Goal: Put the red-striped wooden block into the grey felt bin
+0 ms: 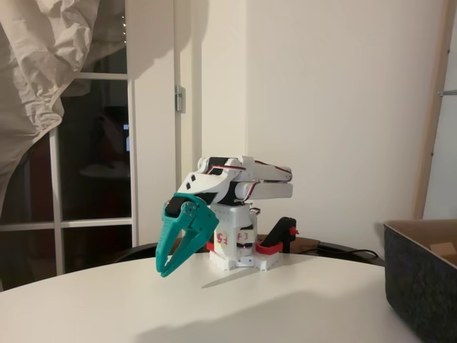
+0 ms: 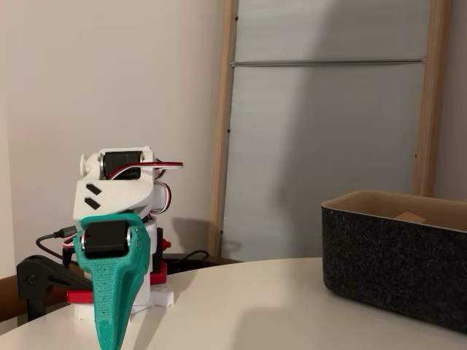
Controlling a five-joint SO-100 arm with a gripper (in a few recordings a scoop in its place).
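My teal gripper (image 1: 165, 271) is held out nearly level well above the white table, in front of the folded white arm. Its jaws lie together with nothing between them, so it is shut and empty. In the other fixed view the gripper (image 2: 108, 341) is at the lower left. The grey felt bin (image 1: 421, 286) stands at the right edge of the table, well apart from the gripper; it is also at the right (image 2: 394, 266) in the other view. A pale tan wooden piece (image 2: 409, 216) peeks above the rim inside the bin. No red stripes show on it, so the red-striped wooden block stays hidden.
The arm's white base (image 1: 239, 257) is held by red clamp parts and a black clamp (image 1: 285, 234) at the table's back edge. A black cable (image 1: 350, 251) runs behind it. Bare round table top (image 1: 285, 307) lies between gripper and bin.
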